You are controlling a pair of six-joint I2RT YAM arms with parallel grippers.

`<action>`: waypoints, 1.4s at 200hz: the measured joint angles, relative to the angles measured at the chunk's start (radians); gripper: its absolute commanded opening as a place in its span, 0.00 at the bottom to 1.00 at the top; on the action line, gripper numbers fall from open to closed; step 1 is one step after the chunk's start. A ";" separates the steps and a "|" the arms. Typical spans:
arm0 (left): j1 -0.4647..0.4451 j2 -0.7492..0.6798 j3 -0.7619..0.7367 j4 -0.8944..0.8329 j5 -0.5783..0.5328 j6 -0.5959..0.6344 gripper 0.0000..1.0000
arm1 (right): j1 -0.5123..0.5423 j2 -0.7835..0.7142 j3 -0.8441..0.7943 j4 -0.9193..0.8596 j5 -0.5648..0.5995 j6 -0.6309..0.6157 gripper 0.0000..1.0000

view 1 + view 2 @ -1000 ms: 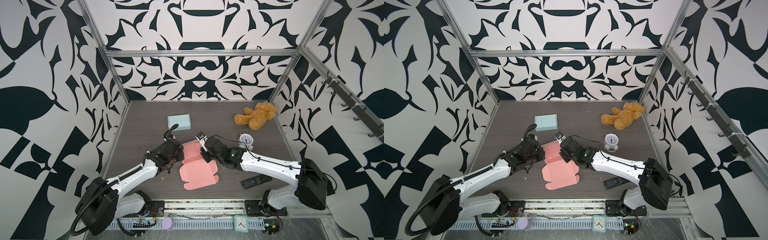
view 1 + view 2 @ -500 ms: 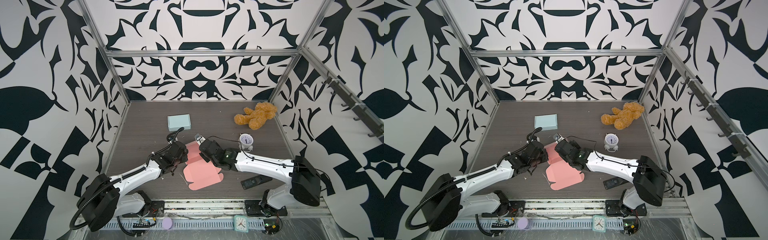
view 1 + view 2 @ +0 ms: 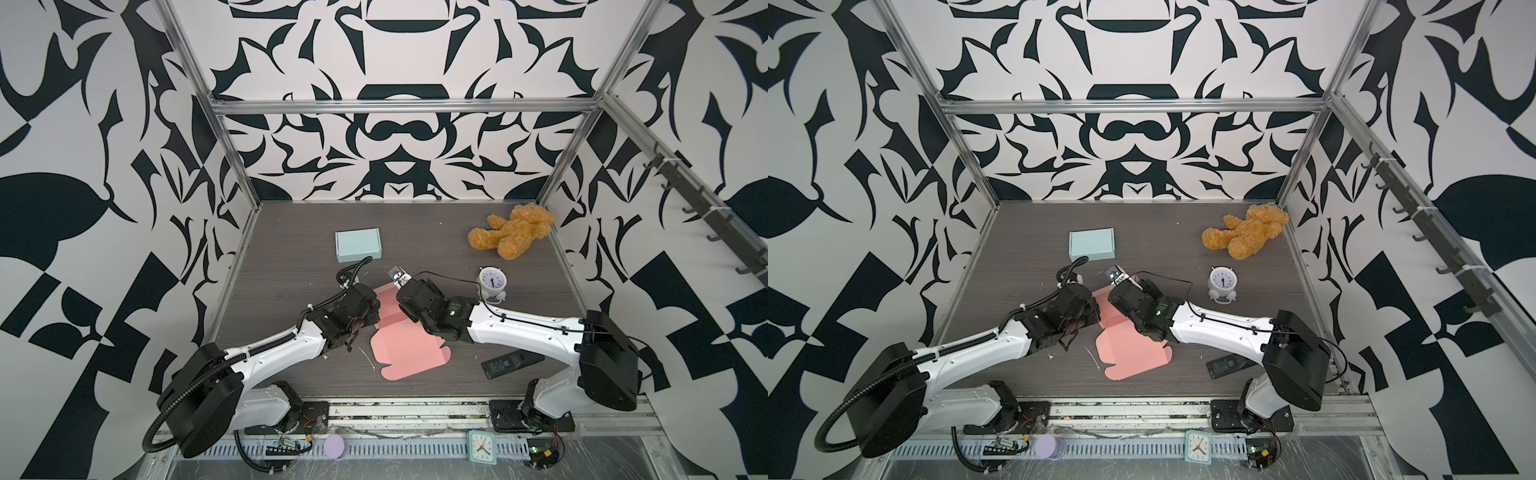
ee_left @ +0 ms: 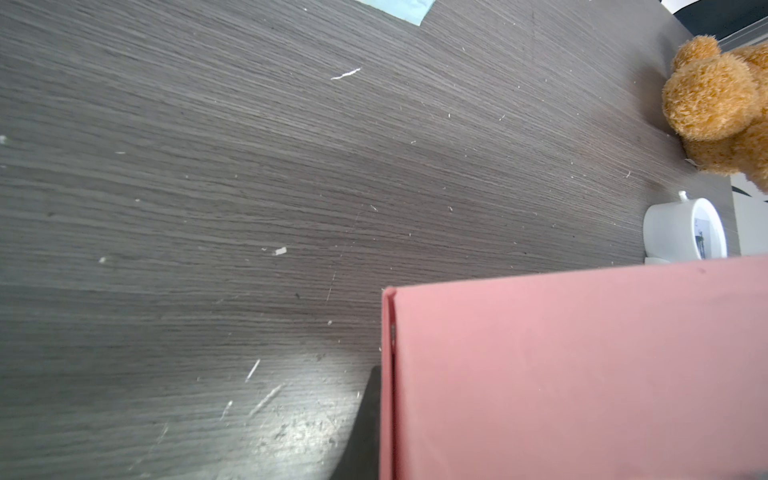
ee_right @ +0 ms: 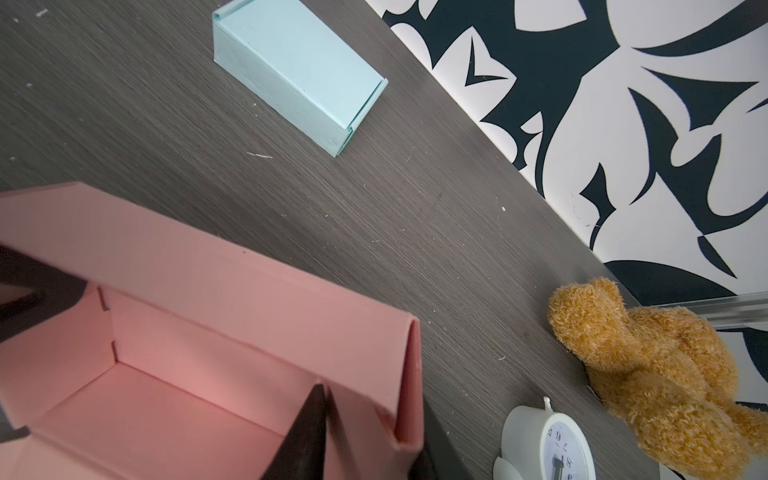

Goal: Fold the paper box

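I look down on a dark grey wood-grain tabletop (image 3: 291,249). In the left wrist view its surface (image 4: 208,208) is scuffed and flecked with pale scraps (image 4: 345,75). Behind it rises a back wall (image 3: 399,166) printed in bold black-and-white swirls, and the same print covers the left wall (image 3: 83,208) and right wall (image 3: 706,104) beside it. Silver aluminium posts (image 3: 234,158) stand at its far corners, joined by a crossbar (image 3: 399,106) above its back edge. A rail of dark hooks (image 3: 690,187) runs along the wall to its right. A slotted metal strip (image 3: 415,449) lies along its near edge. The light on it is soft and even.
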 measured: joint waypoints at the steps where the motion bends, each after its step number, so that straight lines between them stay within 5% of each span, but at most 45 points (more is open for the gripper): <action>1: 0.000 0.000 0.000 0.000 0.000 0.000 0.00 | 0.000 0.000 0.000 0.001 0.000 0.000 0.33; 53: -0.006 -0.001 0.000 0.001 0.000 0.000 0.00 | 0.002 0.000 -0.029 0.039 0.038 -0.007 0.39; 156: -0.010 -0.008 0.001 0.002 0.001 -0.010 0.00 | -0.029 0.016 -0.046 0.121 0.039 0.001 0.00; 211: -0.010 0.020 0.034 -0.023 -0.014 -0.011 0.00 | -0.029 0.053 -0.043 0.146 0.084 -0.018 0.16; 257: -0.010 0.058 0.060 -0.018 -0.024 -0.019 0.00 | -0.031 0.056 -0.043 0.172 0.106 -0.021 0.00; 280: -0.010 0.065 0.061 -0.014 -0.024 -0.023 0.00 | -0.033 0.068 -0.043 0.180 0.115 -0.019 0.00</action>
